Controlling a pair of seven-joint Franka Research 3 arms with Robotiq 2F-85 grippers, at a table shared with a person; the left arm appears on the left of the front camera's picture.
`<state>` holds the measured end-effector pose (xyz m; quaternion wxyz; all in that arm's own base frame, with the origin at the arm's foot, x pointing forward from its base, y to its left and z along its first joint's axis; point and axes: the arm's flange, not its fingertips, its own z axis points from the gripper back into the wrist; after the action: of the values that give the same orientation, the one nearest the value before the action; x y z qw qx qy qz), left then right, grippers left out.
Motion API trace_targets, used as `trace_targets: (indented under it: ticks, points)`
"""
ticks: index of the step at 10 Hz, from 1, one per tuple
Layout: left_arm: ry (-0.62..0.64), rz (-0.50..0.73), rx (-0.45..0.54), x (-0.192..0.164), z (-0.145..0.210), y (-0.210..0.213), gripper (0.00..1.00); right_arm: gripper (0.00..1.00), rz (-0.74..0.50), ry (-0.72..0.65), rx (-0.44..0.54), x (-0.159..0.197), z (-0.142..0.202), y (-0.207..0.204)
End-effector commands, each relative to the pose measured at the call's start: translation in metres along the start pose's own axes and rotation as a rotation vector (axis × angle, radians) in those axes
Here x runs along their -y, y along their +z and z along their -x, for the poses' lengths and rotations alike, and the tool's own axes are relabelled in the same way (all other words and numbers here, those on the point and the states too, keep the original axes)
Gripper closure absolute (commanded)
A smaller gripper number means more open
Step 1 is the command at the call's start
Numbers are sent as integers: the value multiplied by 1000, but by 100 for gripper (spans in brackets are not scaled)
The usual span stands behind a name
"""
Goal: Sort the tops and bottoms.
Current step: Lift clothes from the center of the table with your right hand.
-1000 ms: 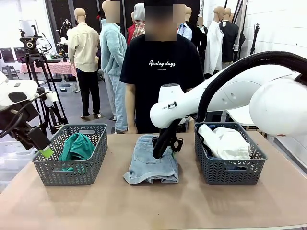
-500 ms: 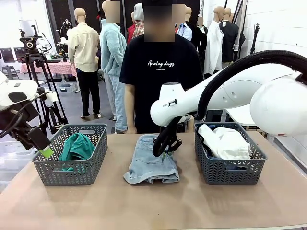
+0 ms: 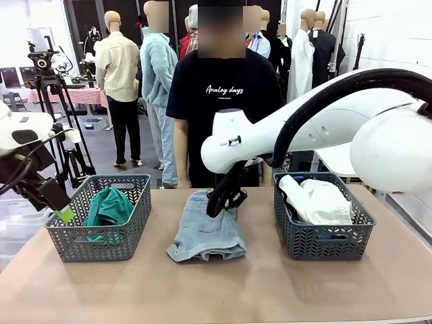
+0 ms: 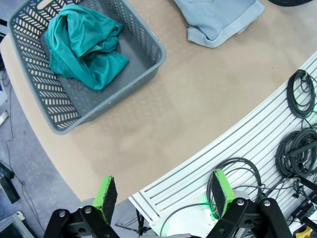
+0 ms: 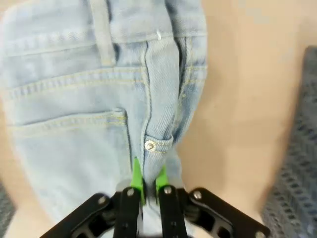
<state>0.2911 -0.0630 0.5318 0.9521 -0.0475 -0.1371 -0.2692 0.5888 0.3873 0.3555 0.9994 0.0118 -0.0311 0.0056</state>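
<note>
Fingers of the right gripper (image 5: 147,184) are pinched on the pale shorts (image 3: 204,233), between the baskets. Step: lifting this bottom. Next: carry it rightward into the right basket (image 3: 324,246). Left gripper (image 4: 163,196) hangs wide, empty, beside the left basket (image 3: 101,239).

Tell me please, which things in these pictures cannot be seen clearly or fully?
- Front view: the right gripper fingertips, hidden by its own body and the pale shorts.
- Front view: what lies under the white shirt in the right basket; only a dark blue edge shows.
- Right wrist view: the shorts, cut off by the edges and blurred.
- Left wrist view: the shorts, cut off by the top edge.
</note>
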Motion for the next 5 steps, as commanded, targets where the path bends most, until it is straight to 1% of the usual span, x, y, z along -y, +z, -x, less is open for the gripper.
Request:
trace_targets:
  ticks: [1,2,3,5]
  points:
    - [-6,7,-1,-1,4,-3,0,100,64,46,157,-22,18,78]
    - [-6,7,-1,-1,4,-3,0,100,73,70,220,-31,33,124]
    - [-6,7,-1,-1,4,-3,0,100,87,77,274,-36,46,158]
    - [-6,7,-1,-1,4,-3,0,100,83,73,320,-39,69,205]
